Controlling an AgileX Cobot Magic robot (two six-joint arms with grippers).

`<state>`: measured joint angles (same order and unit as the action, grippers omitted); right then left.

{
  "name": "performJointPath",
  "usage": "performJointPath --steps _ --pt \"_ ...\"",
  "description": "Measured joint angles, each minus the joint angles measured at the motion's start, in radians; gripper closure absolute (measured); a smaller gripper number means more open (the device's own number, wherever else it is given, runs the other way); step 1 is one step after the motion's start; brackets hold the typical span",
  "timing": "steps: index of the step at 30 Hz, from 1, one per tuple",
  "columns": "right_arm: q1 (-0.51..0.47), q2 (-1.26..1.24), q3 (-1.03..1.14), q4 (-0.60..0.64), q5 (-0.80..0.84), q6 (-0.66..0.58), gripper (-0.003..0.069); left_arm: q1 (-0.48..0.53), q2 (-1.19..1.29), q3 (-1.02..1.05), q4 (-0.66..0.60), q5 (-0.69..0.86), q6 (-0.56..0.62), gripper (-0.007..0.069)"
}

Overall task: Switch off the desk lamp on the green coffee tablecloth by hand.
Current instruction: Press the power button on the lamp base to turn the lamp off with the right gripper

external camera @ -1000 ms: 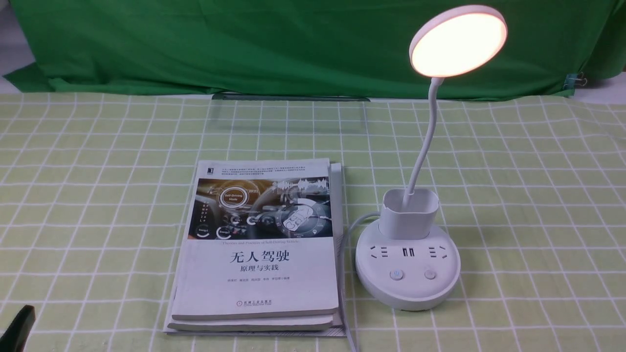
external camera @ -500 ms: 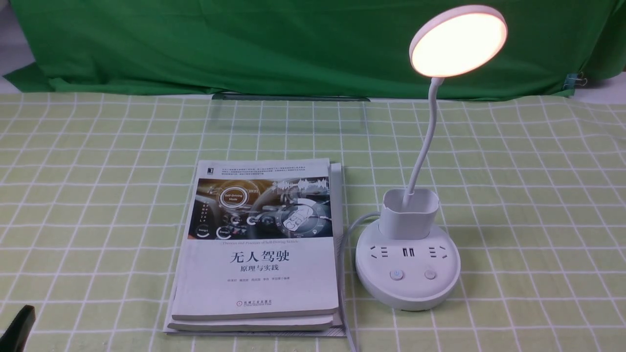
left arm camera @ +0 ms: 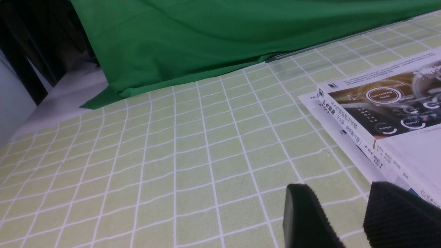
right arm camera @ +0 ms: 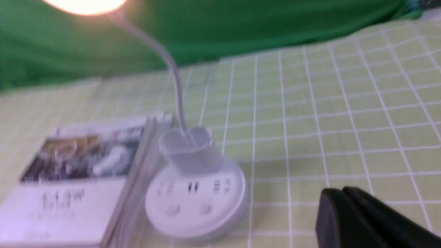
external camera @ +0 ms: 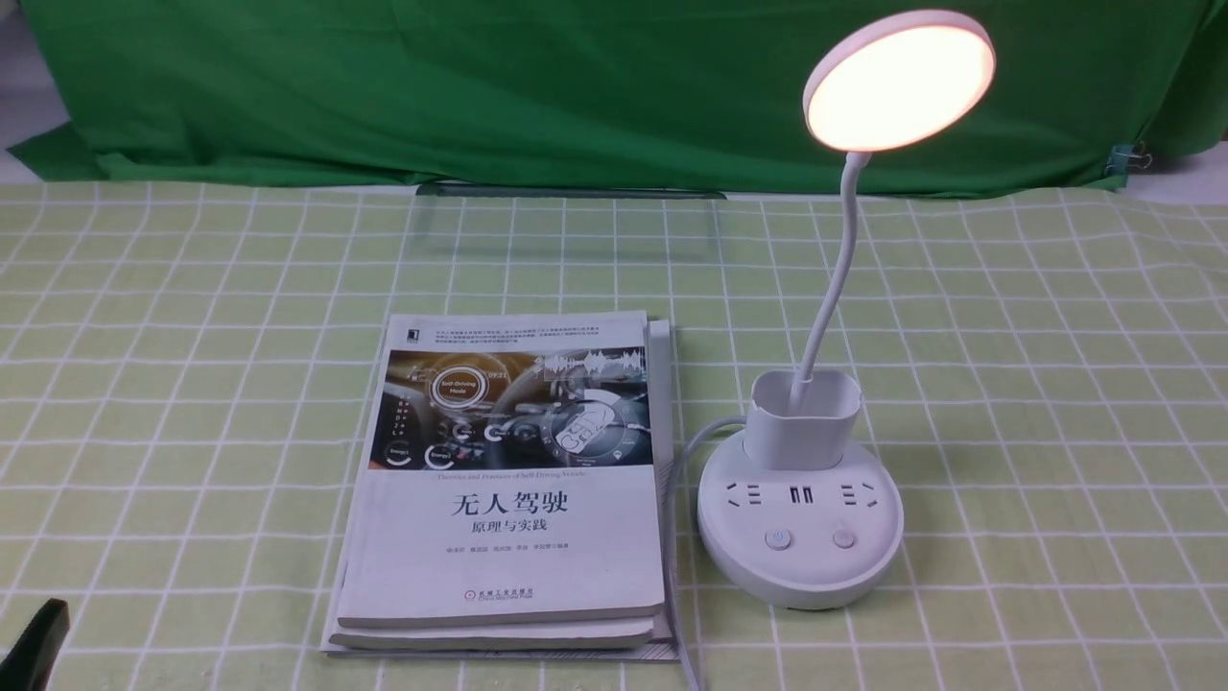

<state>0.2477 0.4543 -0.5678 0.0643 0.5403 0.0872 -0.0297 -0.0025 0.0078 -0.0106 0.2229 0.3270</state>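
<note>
From the front we count one lit desk lamp with two buttons on the green coffee tablecloth, just right of one book stack, unchanged from a second ago. In the left wrist view the left gripper, cut off, holds its two fingers parted and empty. The blurred right wrist view shows us the right gripper closed on nothing away from the lamp's base.

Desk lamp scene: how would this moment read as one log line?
desk lamp lit | right pincer shut, empty, apart from lamp | left pincer open, empty | books beside lamp
</note>
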Motion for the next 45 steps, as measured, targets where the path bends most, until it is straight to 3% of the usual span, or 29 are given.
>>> performJointPath --steps 6,17,30,45 --pt "0.073 0.415 -0.276 0.000 0.294 -0.112 0.0610 0.000 0.000 0.000 0.000 0.000 0.000 0.0382" --pt "0.185 0.946 -0.394 0.000 0.241 -0.129 0.0611 0.000 0.000 0.000 0.000 0.000 0.000 0.0382" --pt "0.230 1.237 -0.534 0.065 0.134 -0.180 0.0612 0.000 0.000 0.000 0.000 0.000 0.000 0.0382" --pt "0.230 1.348 -0.559 0.085 0.105 -0.187 0.0612 0.000 0.000 0.000 0.000 0.000 0.000 0.0382"
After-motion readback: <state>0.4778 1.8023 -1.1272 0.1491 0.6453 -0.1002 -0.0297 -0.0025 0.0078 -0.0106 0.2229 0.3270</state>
